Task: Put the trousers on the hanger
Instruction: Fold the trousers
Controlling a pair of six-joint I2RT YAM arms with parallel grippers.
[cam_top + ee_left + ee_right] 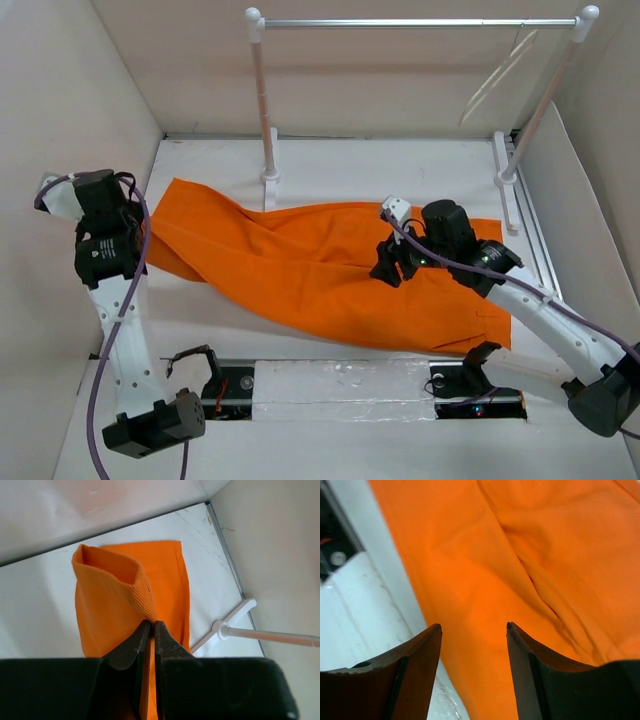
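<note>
The trousers [320, 270] are stretching long across the counter [400, 170], with their left end held up high. The left fingers [136, 645] are pinching the open end of one leg at the far left and are shut tight on the cloth, which is puffing up above them. The right fingers [417, 665] are standing wide apart just over the middle of the trousers and are holding nothing. The hanger [492, 88] is hanging from the bar of the rack [420, 22] at the back right, well apart from the trousers. The job now looks like getting a second good hold. To do it well, the right fingers should be going straight down, taking a fat fold of cloth with both layers in it, and closing firmly. Then both arms should be lifting together and slowly. That way the cloth is not sagging or slipping out of the left fingers. The hanger is thin and looks as if it swings easily, so the trousers should be coming to it gently.
</note>
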